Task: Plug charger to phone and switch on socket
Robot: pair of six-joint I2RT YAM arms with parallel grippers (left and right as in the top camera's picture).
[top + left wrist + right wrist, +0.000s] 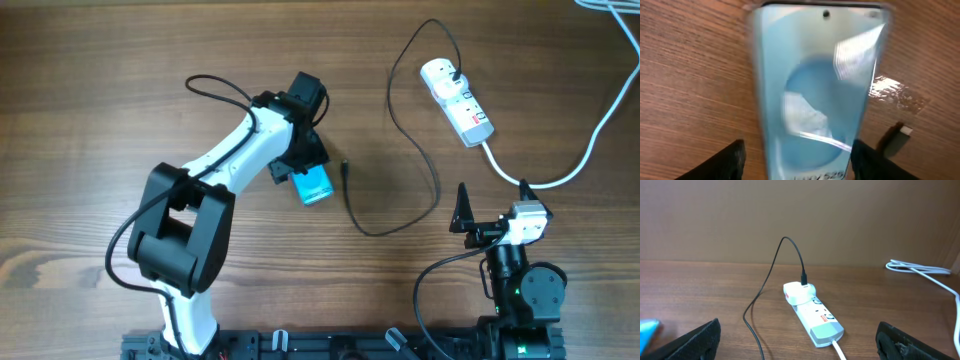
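Phone (815,90) lies between the fingers (732,160) of my left pincer (799,155), its long axis running away from that wrist. The fingers flank its long edges, but I cannot tell whether they are clamping it. The charger (344,168) tip rests on the bench (100,100) just beside the phone, on my right-arm side, with my left pincer's right finger between them. Its cable loops back to the socket (457,100), well apart. My right pincer (797,327) is spread wide, empty, facing the socket. I judge the left pincer crowds the phone's port end.

Glossy glass phone (810,100) on matt wood-grain table (90,90).
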